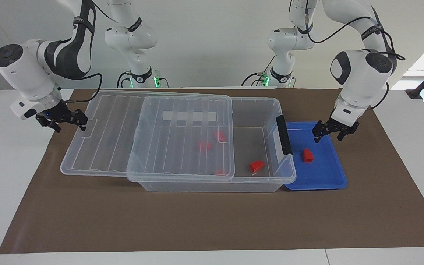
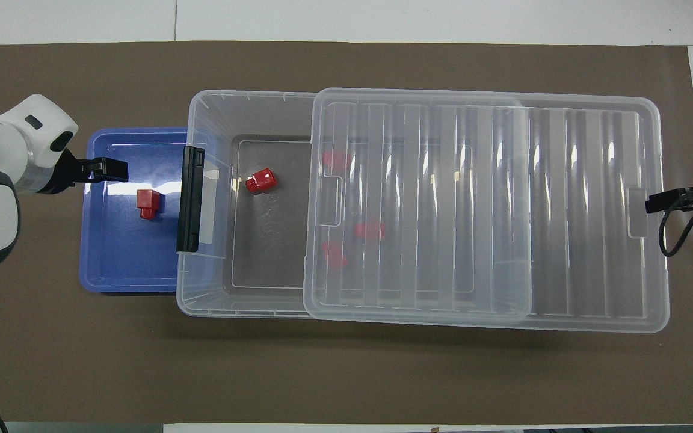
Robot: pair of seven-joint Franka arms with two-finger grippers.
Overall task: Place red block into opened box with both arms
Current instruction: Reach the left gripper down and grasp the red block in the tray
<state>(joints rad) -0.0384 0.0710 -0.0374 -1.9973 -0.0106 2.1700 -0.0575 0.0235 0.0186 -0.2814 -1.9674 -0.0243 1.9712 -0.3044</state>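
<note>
Take the light, rigid, likely slick red block [image 1: 307,155] across its wider body; left gripper [image 1: 331,131] and right gripper [image 1: 62,120] both gape empty.

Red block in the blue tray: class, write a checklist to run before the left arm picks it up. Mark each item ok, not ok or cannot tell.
1. Left hand open: ok.
2. Left hand over the blue tray: ok.
3. Left hand straight above the red block: not ok.
4. Red block alone in the tray, nothing against it: ok.
5. Box uncovered at the tray end, lid offset toward the right arm's end: ok.
6. Right hand touching the lid: cannot tell.
</note>
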